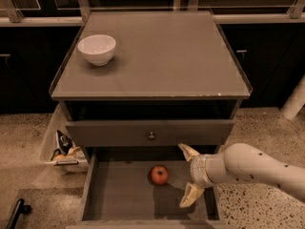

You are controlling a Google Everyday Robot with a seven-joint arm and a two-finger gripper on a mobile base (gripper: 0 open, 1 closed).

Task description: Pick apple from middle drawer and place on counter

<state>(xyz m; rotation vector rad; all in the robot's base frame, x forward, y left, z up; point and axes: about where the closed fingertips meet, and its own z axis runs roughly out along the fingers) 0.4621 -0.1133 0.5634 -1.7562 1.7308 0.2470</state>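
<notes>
lower centre: mid-reach, i judge, my gripper (189,175), fingers spread wide, sits just right of the apple (159,174) in the middle drawer (119,194); next, slide toward frame left and squeeze.

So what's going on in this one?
The robot's arm reaches into the open middle drawer, where the apple lies on the floor. The gripper hangs just right of the apple, open and not touching it. Nothing is picked yet. The counter above holds a white bowl.
</notes>
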